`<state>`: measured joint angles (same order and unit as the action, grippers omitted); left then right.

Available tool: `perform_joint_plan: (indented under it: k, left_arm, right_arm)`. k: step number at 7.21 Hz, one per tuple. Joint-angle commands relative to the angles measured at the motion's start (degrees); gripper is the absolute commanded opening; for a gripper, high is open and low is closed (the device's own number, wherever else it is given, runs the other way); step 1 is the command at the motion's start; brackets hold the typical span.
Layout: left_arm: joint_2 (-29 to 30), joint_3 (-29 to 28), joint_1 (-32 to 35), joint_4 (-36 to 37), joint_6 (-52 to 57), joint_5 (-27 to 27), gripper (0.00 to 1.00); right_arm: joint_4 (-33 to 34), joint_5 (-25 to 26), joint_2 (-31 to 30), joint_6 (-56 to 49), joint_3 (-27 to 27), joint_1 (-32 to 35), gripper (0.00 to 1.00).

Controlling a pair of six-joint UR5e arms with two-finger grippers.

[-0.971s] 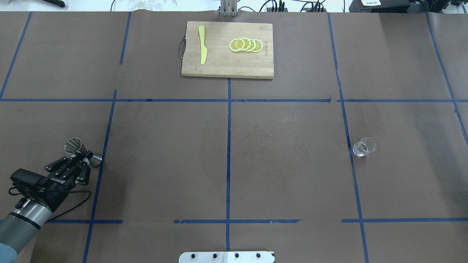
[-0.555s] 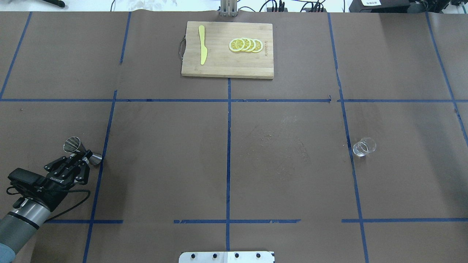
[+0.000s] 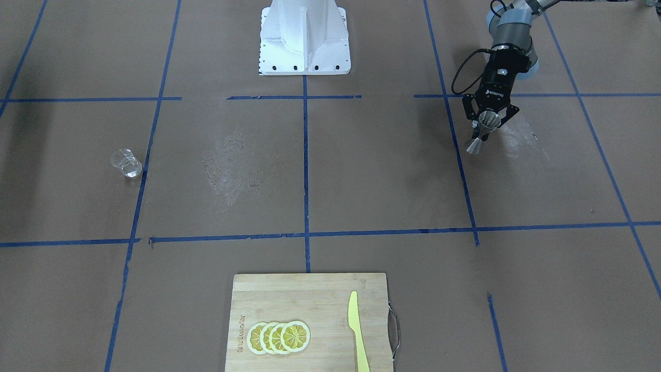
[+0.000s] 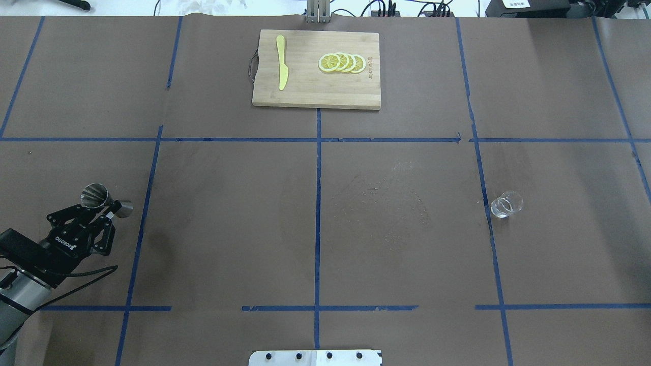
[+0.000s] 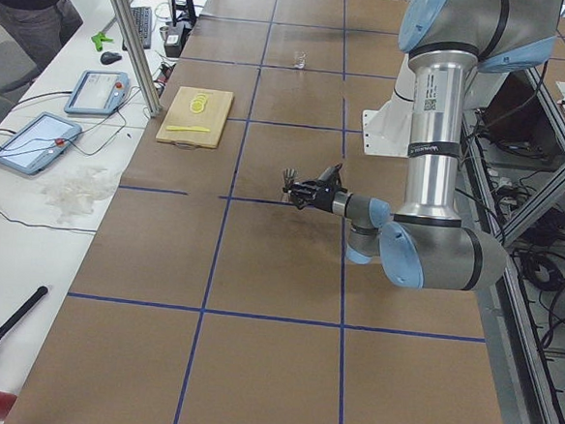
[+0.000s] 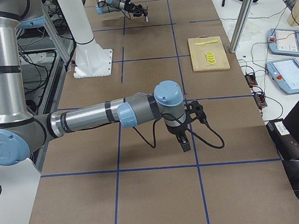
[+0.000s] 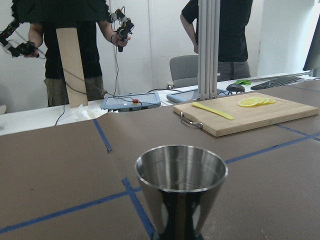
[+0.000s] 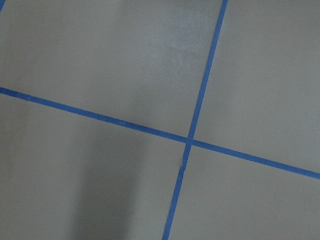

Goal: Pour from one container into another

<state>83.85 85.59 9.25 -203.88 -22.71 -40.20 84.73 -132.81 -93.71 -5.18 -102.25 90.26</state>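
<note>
Jigger point(image 4: 95, 195) of shiny steel, clamped at its narrow waist by the left gripper point(image 4: 109, 208), hangs low at the bench's point(image 4: 229, 213) near left corner. The right gripper point(image 6: 183, 140) is wide open. Farther out to the right sits the clear glass cup point(image 4: 506, 204), alone. Farthest, a wooden cutting board point(image 4: 315, 94) carries lemon slices point(image 4: 343, 62) and a yellow knife point(image 4: 281, 63).
</note>
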Motion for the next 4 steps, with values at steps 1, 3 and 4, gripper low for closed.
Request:
perform_joint_plan:
  k: [1,3,4]
  left_arm:
    - [0.17,0.19,8.19,-3.19,2.84,-16.58,0.0]
    - [1.4,0.19,18.65,-2.93,9.05,-35.47,0.0]
    - [4.1,0.19,23.22,-2.41,11.78,-45.4,0.0]
  right_arm:
    - [0.0,0.01,0.02,0.08,0.03,0.0,1.0]
    - [0.0,0.01,0.02,0.08,0.03,0.0,1.0]
    - [0.0,0.01,0.02,0.78,-0.05,0.0,1.0]
